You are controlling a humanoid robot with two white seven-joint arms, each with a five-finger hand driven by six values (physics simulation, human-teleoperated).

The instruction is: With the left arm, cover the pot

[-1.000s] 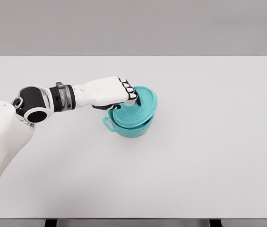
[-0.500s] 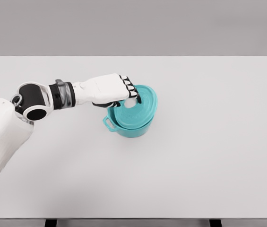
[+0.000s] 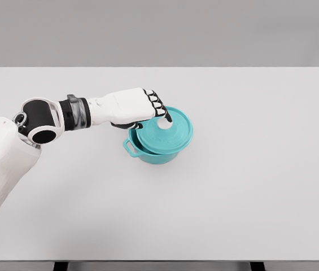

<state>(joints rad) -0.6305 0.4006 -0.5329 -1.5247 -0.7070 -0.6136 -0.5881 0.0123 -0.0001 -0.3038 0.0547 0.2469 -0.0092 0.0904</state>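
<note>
- Teal pot (image 3: 148, 153) sits on the white table (image 3: 249, 186), slightly toward nine o'clock of the table's centre, with one loop handle (image 3: 130, 148) sticking out on its nine o'clock side.
- Teal lid (image 3: 166, 135) lies tilted on the pot, shifted toward three o'clock, so a sliver of the rim shows uncovered at nine o'clock.
- Left hand (image 3: 142, 107) reaches in from nine o'clock; its dark-tipped fingers (image 3: 158, 105) curl over the lid's pale knob (image 3: 163, 125) at the lid's eleven o'clock part.
- Whether the fingers actually clamp the knob or only rest on it cannot be told.
</note>
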